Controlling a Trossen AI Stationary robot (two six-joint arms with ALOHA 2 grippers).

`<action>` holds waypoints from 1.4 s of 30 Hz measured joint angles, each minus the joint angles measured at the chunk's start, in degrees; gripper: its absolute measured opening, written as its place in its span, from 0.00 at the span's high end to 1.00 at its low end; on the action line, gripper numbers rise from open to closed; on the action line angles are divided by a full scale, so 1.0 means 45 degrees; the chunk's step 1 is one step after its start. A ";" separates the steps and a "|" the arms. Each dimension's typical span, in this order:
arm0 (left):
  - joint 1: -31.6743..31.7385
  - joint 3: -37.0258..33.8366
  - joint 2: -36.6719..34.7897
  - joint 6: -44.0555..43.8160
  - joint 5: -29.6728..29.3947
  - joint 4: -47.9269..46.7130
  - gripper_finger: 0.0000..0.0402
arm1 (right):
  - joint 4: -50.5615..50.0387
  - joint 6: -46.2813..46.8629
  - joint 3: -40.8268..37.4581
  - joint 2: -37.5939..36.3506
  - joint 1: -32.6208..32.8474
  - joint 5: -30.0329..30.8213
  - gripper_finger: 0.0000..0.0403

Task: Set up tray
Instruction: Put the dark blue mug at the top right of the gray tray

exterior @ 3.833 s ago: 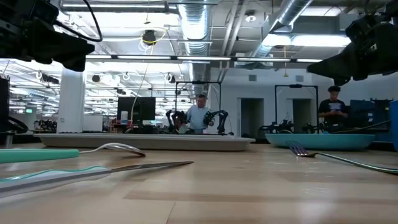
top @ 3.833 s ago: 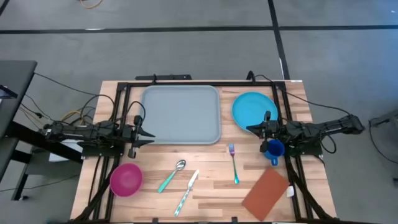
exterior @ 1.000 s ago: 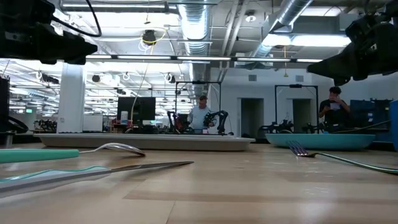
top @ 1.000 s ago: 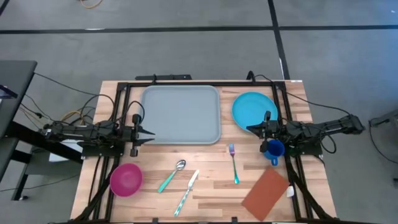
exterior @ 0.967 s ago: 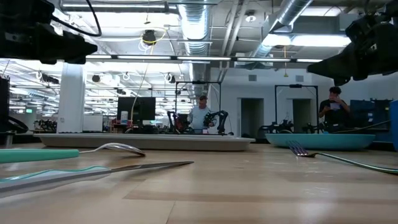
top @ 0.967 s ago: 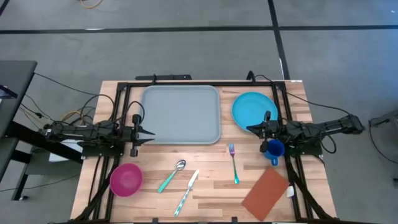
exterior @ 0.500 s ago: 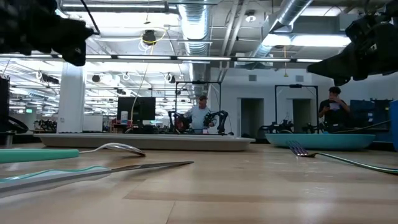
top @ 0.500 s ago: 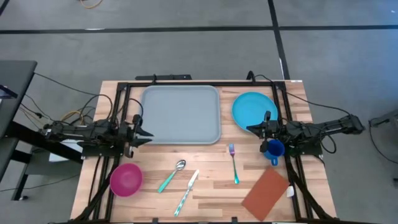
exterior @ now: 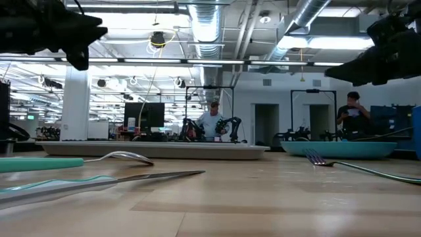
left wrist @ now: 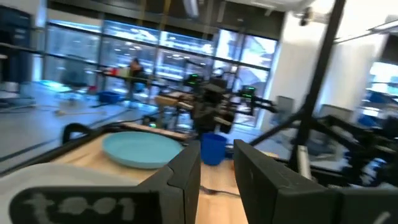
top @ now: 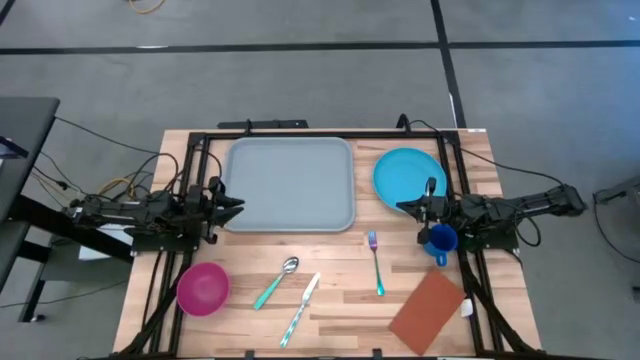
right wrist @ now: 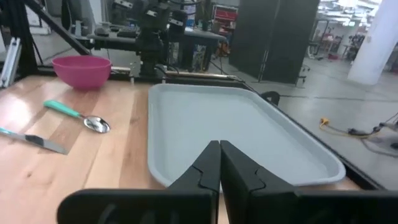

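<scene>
The light grey-blue tray [top: 290, 185] lies flat on the table's far middle; the right wrist view also shows the tray [right wrist: 236, 124]. My left gripper [top: 238, 204] hovers over the tray's left rim, pointing right. In the left wrist view my left gripper [left wrist: 217, 174] stands narrowly open, holding nothing. My right gripper [top: 400, 208] hovers just right of the tray, above the near edge of the round blue plate [top: 408, 177], and points left. My right gripper [right wrist: 220, 162] is shut and empty.
A blue cup [top: 441, 240] stands under the right arm's wrist. On the near half lie a fork [top: 376, 262], a teal-handled spoon [top: 277, 282], a knife [top: 300, 308], a pink bowl [top: 203, 288] and a rust-brown napkin [top: 428, 312]. People stand far behind the table.
My left gripper has risen a little, shifted toward the table's far edge and tilted upward; its fingers now point about level. The right arm and all the objects have stayed put.
</scene>
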 joint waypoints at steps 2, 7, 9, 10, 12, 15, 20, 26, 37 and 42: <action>0.0002 0.0000 0.0000 -0.0025 -0.0501 0.0068 0.80 | 0.0085 -0.0560 -0.0001 0.0005 -0.0010 0.0010 1.00; 0.0002 0.0024 -0.0005 0.0720 -0.2503 0.0795 0.80 | 0.0279 0.1805 -0.0002 0.0005 0.0134 -0.0366 1.00; 0.0002 0.0024 0.0000 0.0739 -0.2918 0.0997 0.80 | 0.0566 0.2011 -0.0001 0.0004 0.0081 -0.0345 1.00; 0.0002 0.0024 0.0003 0.0755 -0.2964 0.1259 0.80 | 0.0586 0.2030 0.0000 0.0001 0.0073 -0.0348 1.00; 0.0002 0.0024 0.0000 0.0982 -0.2930 0.2061 0.80 | 0.0788 0.2074 0.0000 0.0005 0.0078 -0.0342 1.00; 0.0002 0.0058 -0.0004 0.2024 -0.2454 0.3022 0.80 | 0.0871 0.2440 0.0000 0.0005 0.0078 -0.0339 1.00; 0.0002 0.0587 0.0050 0.2779 -0.2291 0.2022 0.80 | 0.0862 0.2487 0.0000 0.0005 0.0078 -0.0339 1.00; 0.0002 0.1746 0.0983 0.4667 -0.2286 0.1520 0.80 | 0.2532 0.2487 0.0000 0.0005 -0.0048 -0.0128 1.00; 0.0002 0.3491 0.4299 0.5764 -0.2980 0.0468 0.79 | 0.5698 0.2290 0.0041 0.0000 -0.0117 0.0161 1.00; 0.0002 0.3822 0.5229 0.5759 -0.3239 0.0527 0.79 | 0.5554 0.1691 0.0136 0.0000 -0.0120 0.1061 0.99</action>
